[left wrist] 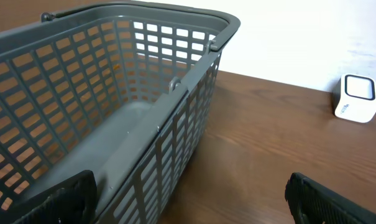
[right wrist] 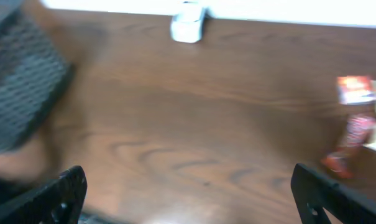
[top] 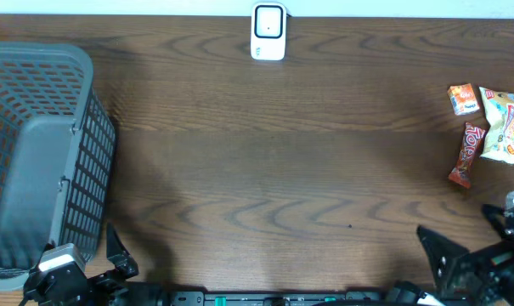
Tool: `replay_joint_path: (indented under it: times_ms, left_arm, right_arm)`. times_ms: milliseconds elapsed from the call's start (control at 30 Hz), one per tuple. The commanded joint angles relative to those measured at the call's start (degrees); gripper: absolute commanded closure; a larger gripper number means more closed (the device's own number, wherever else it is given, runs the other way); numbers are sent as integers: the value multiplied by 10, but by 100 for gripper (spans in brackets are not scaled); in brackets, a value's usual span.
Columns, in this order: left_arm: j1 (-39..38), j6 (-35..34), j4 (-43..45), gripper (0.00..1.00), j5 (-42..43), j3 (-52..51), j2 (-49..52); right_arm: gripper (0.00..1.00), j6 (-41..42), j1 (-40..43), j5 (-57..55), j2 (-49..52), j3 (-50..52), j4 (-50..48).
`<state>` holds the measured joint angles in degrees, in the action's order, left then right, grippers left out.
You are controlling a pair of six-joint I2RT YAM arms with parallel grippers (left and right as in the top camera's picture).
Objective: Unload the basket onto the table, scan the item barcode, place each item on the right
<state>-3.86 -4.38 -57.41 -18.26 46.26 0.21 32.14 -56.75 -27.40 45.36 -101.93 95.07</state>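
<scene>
The white barcode scanner (top: 268, 32) stands at the table's far edge, near the middle; it also shows in the left wrist view (left wrist: 355, 98) and, blurred, in the right wrist view (right wrist: 188, 27). Three snack items lie at the right: a small orange packet (top: 464, 99), a long red packet (top: 466, 155) and a yellow-white bag (top: 505, 126). My right gripper (top: 465, 231) is open near the front right, short of the red packet (right wrist: 349, 142). At the front left my left gripper (top: 87, 259) is open too, beside the basket. Nothing is between either pair of fingers.
A grey plastic basket (top: 36, 153) fills the left side of the table; its near wall (left wrist: 175, 87) runs right next to my left gripper's (left wrist: 191, 205) fingers. Bare wooden tabletop (top: 273, 187) lies between the basket and the snacks.
</scene>
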Motion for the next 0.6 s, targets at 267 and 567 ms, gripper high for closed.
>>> replay_joint_path:
  times_ms: [267,567]
  left_arm:
    - [2,-40,-56,2,-13,-42,0]
    - [2,-40,-56,2,-13,-42,0]
  right_arm:
    - [1,-193,222,-60,-126,406,-421]
    - [1,-331,424,143,-310,712,-757]
